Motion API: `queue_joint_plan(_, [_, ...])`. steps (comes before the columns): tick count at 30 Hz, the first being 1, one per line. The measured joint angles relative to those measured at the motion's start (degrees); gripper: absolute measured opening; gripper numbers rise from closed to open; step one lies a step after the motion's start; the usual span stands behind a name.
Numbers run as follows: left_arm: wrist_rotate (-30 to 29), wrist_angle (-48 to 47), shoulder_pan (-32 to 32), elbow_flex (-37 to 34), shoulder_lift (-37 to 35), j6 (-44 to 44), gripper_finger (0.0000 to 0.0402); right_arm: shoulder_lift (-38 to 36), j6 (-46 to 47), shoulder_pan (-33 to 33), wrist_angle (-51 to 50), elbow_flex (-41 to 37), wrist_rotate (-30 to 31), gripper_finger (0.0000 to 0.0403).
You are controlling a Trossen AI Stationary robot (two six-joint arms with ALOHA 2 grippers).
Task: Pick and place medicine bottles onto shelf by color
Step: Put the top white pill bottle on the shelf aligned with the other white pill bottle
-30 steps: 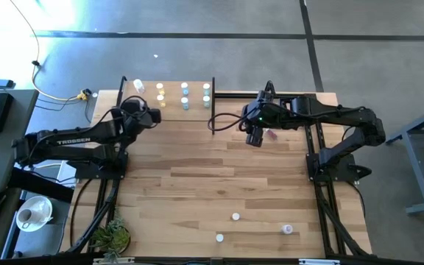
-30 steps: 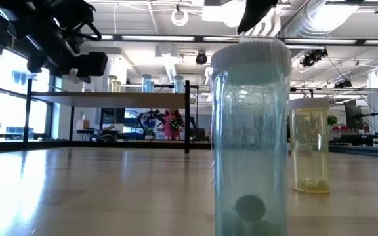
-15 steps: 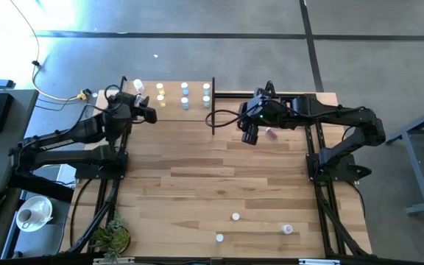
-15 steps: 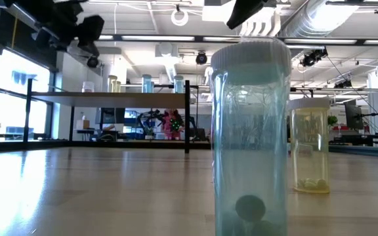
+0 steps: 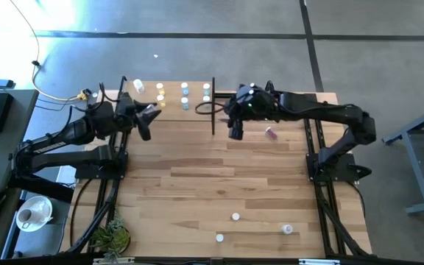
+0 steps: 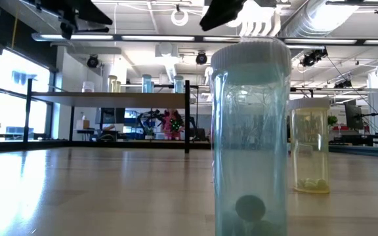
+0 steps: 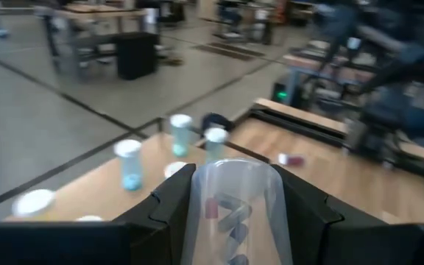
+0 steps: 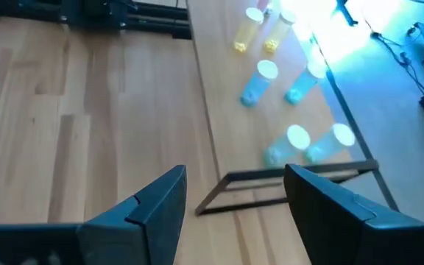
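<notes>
My left gripper [image 7: 234, 213] is clamped on a clear cylindrical medicine bottle with mostly grey capsules inside [image 7: 232, 213], long axis running forward between the fingers. The small light-wood shelf with thin black posts [image 5: 197, 94] lies just ahead of it, with yellow, blue and white bottles [image 5: 184, 97] standing in rows. My right gripper [image 8: 234, 202] hovers near the shelf's black corner post [image 5: 213, 107], fingers apart, holding nothing. The left arm is the one positioned to place.

Grey concrete floor [image 5: 197, 18], white ceiling ducts [image 6: 346, 19], window [image 6: 8, 98]
</notes>
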Motion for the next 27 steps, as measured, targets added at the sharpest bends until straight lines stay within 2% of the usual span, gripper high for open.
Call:
queue_joint_plan(6, [5.4, 0.0, 0.0, 0.0, 0.8, 0.8, 0.0137, 3.5, -2.4, -1.9, 5.5, 0.0, -8.7, 0.022])
queue_joint_plan(11, [8.7, 1.6, 0.0, -0.1, 2.4, 1.0, 0.0137, 7.2, -10.0, -2.2, 11.2, 0.0, -15.7, 0.022])
queue_joint_plan(15, [15.1, 4.3, 0.0, -0.1, 4.1, 0.9, 0.0137, 10.6, -18.8, -2.2, 14.7, 0.0, -17.2, 0.022])
queue_joint_plan(21, [17.7, 6.0, 0.1, -0.1, 6.4, -3.6, 0.0139, 12.3, -28.4, -2.2, 19.9, 0.0, -18.4, 0.022])
queue_joint_plan(27, [22.5, 6.5, 0.1, -0.1, 8.4, -9.6, 0.0139, 12.1, -33.1, -2.0, 26.5, 0.0, -28.8, 0.022])
